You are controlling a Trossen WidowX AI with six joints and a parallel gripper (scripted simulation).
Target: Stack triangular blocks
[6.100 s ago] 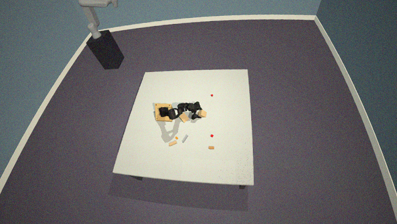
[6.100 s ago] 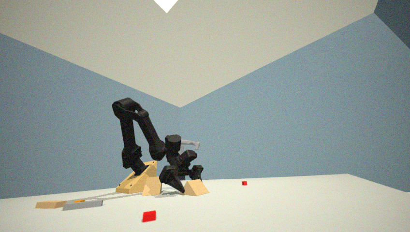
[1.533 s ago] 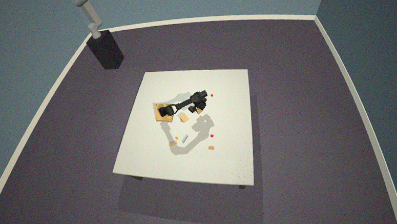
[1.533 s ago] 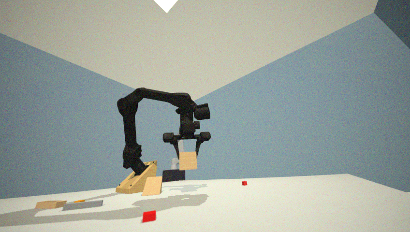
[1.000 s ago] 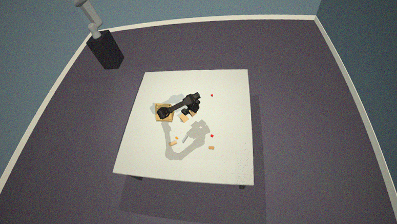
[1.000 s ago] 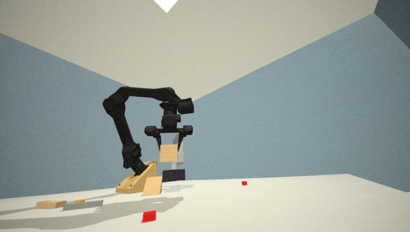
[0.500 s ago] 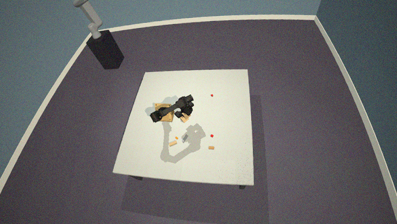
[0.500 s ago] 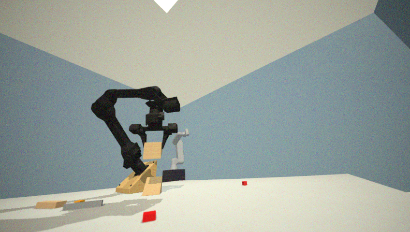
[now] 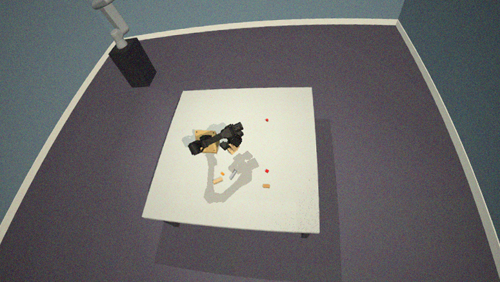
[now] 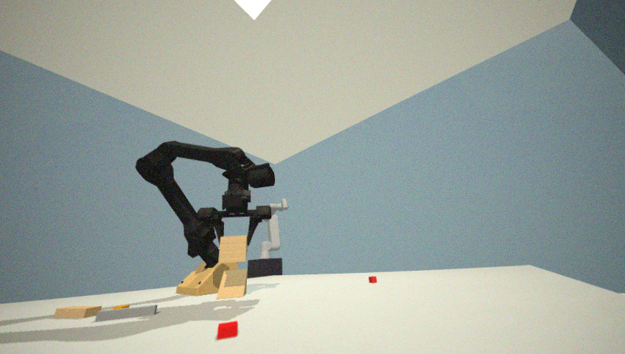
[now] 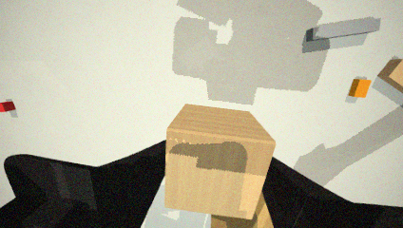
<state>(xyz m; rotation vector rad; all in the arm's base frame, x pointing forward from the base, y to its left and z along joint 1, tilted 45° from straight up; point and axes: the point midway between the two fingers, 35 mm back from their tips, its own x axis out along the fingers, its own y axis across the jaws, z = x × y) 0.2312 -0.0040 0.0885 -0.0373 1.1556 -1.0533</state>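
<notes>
My gripper [image 10: 234, 241] [image 11: 215, 149] is shut on a pale wooden triangular block [image 10: 232, 248] [image 11: 216, 182], with one finger on each side. The held block is in the air; its sloped face cannot be made out. The other triangular block [image 10: 233, 284] stands on the table. In the exterior view the held block is just above it, with a small gap between them. In the wrist view the lower block is mostly hidden behind the held one. In the top view pale wood shows under the gripper, but the two blocks cannot be told apart.
On the white table [image 9: 287, 210] lie a grey bar [image 9: 233, 174] [image 10: 127, 313] [image 11: 347, 28], an orange piece [image 9: 222, 173] [image 11: 361, 88], a tan block [image 9: 217, 180] [image 10: 77, 312], another tan block [image 9: 266, 185] and two red cubes. The arm's wooden base [image 10: 197, 284] is close behind the lower block.
</notes>
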